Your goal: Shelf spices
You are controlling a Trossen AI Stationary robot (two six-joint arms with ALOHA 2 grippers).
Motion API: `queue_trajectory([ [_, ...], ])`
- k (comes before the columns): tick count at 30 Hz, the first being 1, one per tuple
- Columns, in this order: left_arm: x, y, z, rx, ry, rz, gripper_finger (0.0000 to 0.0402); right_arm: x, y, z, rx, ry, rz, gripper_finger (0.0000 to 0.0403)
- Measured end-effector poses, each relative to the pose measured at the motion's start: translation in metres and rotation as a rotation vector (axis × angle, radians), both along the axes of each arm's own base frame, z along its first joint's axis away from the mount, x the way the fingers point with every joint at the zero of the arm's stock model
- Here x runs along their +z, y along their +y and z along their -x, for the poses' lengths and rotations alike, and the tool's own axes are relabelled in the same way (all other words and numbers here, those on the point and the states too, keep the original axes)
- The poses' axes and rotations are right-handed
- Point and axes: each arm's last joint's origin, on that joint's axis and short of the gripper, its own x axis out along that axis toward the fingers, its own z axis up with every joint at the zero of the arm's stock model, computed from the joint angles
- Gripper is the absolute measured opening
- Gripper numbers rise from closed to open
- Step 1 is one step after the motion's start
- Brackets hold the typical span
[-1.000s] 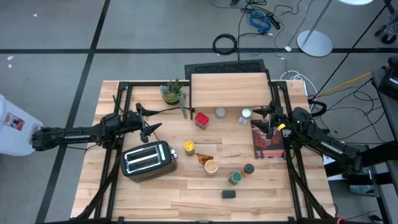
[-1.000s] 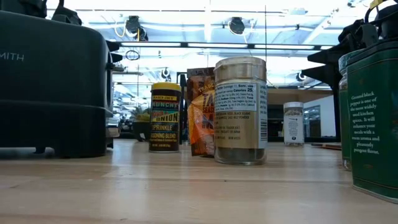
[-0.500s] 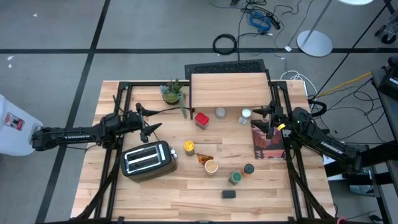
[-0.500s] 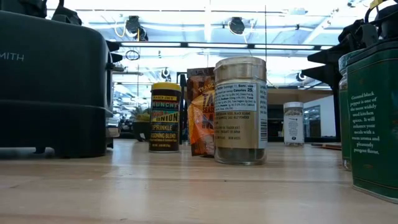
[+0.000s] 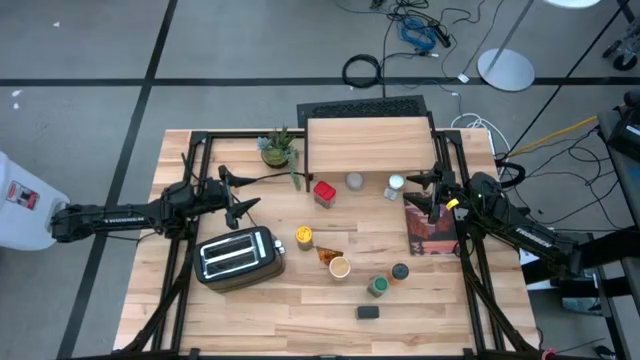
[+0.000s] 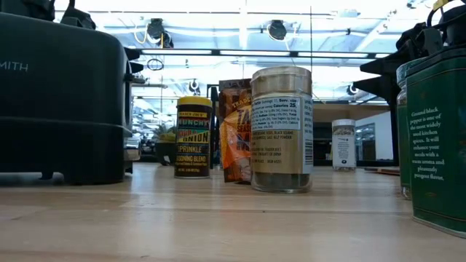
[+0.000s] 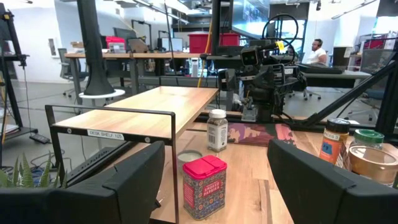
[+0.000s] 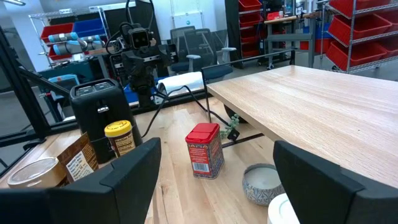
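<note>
**Spices on the surface, shelf top bare, both arms hovering**

The shelf stands at the far middle of the surface, its light wood top on black legs. The spices all sit on the surface, none on the shelf top.

Just in front of the shelf are a red tin, a low grey-lidded jar and a white-capped shaker, the red tin furthest left and the shaker furthest right. Nearer the middle stand a yellow-lidded jar, an orange packet and a tan-lidded jar, close together. Further right and nearer the front are a green-lidded jar, a dark-lidded jar and a small black tin, the tin closest to the near edge.

A toaster sits left of the yellow-lidded jar, and a potted plant stands left of the shelf. A dark red patterned mat lies at the right.

The left gripper hangs over the left side, between plant and toaster, its jaws wide and empty. The right gripper hangs over the mat's far end, just right of the white-capped shaker, jaws likewise wide and holding nothing.
</note>
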Motion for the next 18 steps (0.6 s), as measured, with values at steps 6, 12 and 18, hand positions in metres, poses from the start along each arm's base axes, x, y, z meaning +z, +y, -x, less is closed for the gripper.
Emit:
queue_trajectory([
  [6,0.0000,0.0000,0.0000,0.000,0.000,0.000,0.0295,0.0002,0.0000,0.0000,0.000,-0.002,0.001,0.0297],
  [12,0.0001,0.0000,0.0000,0.000,0.000,0.000,0.0295,0.0008,0.0000,0.0000,0.000,-0.008,0.004,0.0297],
  [18,0.0000,0.0000,0.0000,0.000,0.000,0.000,0.0295,0.0078,0.0001,0.0003,0.000,-0.073,0.034,0.0297],
])
